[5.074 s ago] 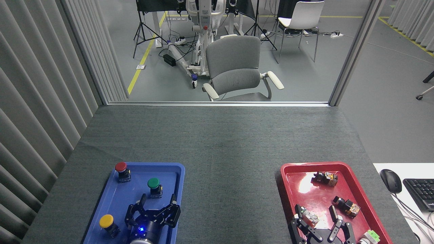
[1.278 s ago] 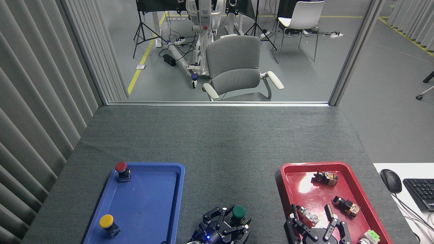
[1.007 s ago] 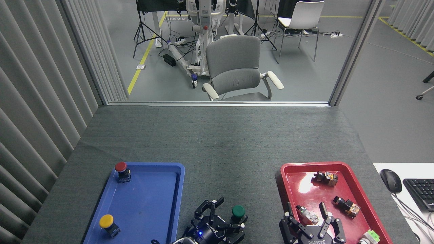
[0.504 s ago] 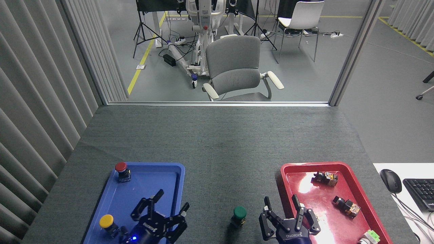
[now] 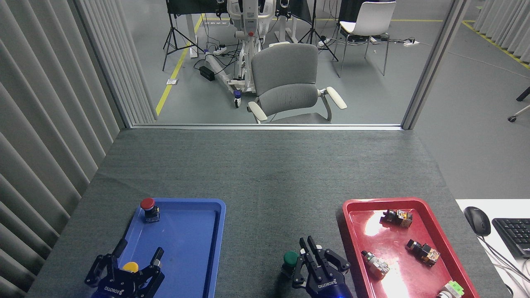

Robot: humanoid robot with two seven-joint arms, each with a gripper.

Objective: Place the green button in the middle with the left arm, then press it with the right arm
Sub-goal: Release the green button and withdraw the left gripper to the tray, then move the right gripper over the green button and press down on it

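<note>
Green button (image 5: 290, 258) on felt, R gripper (image 5: 311, 253) fingers drawn together beside it.

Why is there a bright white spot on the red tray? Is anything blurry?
In the head view, the white patch is glare from a light above bouncing off the shiny red tray; there is a second patch near its front edge. The blue tray shows almost no glare. The picture is sharp, even the green button beside the right claw.
</note>
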